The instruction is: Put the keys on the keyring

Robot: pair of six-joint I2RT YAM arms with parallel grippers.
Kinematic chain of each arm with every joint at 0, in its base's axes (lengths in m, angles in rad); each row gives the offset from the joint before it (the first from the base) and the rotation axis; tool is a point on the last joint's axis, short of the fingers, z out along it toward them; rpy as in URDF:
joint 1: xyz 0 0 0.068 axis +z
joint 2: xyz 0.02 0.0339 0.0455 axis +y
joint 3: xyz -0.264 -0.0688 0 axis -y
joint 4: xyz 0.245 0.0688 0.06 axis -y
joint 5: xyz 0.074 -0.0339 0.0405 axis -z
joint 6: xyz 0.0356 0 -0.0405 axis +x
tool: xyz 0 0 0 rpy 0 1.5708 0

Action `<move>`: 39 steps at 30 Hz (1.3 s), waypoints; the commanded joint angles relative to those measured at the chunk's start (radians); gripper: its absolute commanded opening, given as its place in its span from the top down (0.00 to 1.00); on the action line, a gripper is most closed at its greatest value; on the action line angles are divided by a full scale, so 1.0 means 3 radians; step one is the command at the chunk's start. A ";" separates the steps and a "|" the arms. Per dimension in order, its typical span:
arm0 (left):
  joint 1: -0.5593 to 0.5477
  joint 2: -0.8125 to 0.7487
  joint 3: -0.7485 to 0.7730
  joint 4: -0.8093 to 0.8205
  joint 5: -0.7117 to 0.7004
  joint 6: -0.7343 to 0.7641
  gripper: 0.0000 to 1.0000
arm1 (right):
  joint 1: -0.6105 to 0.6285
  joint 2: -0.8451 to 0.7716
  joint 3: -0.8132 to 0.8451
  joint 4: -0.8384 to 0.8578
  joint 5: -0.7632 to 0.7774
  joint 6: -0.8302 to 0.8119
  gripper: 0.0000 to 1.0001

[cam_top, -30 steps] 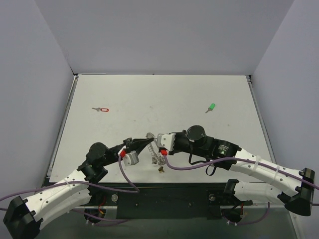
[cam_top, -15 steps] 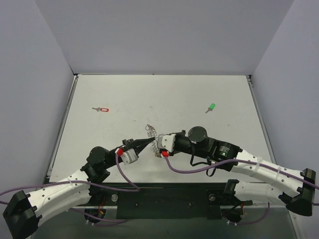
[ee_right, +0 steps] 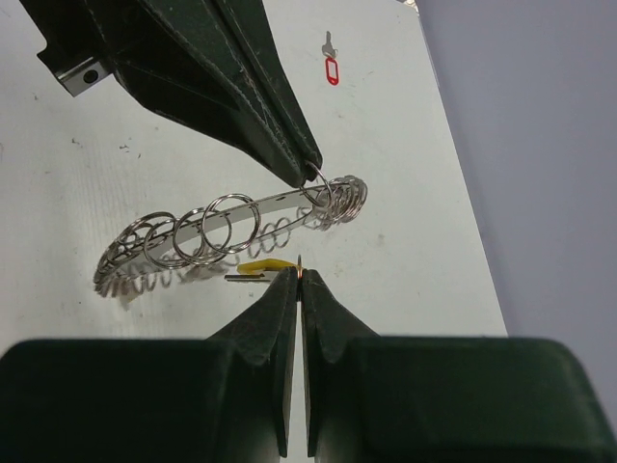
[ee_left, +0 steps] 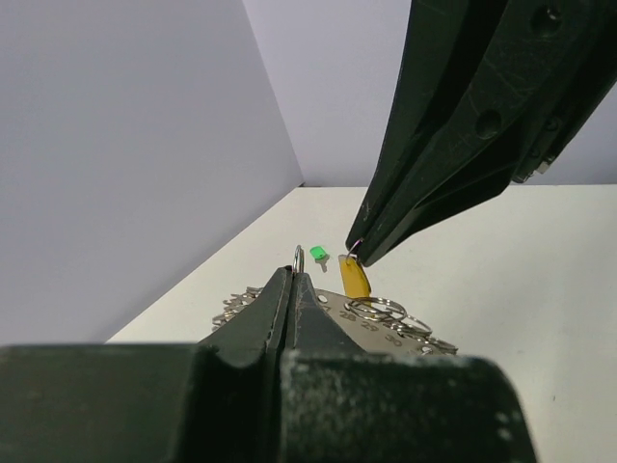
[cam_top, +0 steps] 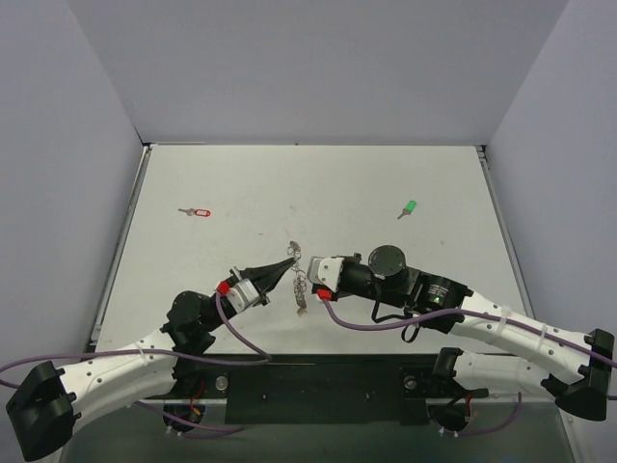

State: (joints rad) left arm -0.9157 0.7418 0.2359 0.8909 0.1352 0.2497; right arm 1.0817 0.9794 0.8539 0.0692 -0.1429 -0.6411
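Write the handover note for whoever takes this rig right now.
Left gripper: shut on a small loop of the keyring, which looks lifted off the table.
Right gripper: shut on the yellow key by its small ring, close beside the keyring.
On the table: the green key far right, the red key far left.
Done: keyring and yellow key are in hand; whether that key is threaded on, I cannot tell.
Left: confirm the yellow key, then add red and green.
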 commanded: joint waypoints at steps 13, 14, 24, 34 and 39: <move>-0.0021 0.0084 0.0016 0.0569 0.0214 -0.0265 1.00 | 0.0010 -0.0043 -0.0034 0.0408 0.0041 0.0322 1.00; -0.0021 0.0084 0.0016 0.0564 0.0229 -0.0260 1.00 | 0.0010 -0.0048 -0.0034 0.0408 0.0042 0.0322 1.00; -0.0016 0.0120 0.0016 0.0594 0.0265 -0.0280 1.00 | 0.0004 -0.0054 -0.0049 0.0403 0.0026 0.0347 1.00; -0.0016 0.0110 0.0011 0.0594 0.0224 -0.0265 1.00 | 0.0004 -0.0069 -0.0039 0.0357 0.0001 0.0347 1.00; -0.0016 0.0105 0.0011 0.0594 0.0219 -0.0260 1.00 | 0.0004 -0.0064 -0.0039 0.0362 0.0006 0.0347 1.00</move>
State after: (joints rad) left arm -0.9157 0.7837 0.2264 0.9775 0.2058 0.1768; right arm 1.0817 0.9794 0.8421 0.1307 -0.1413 -0.5499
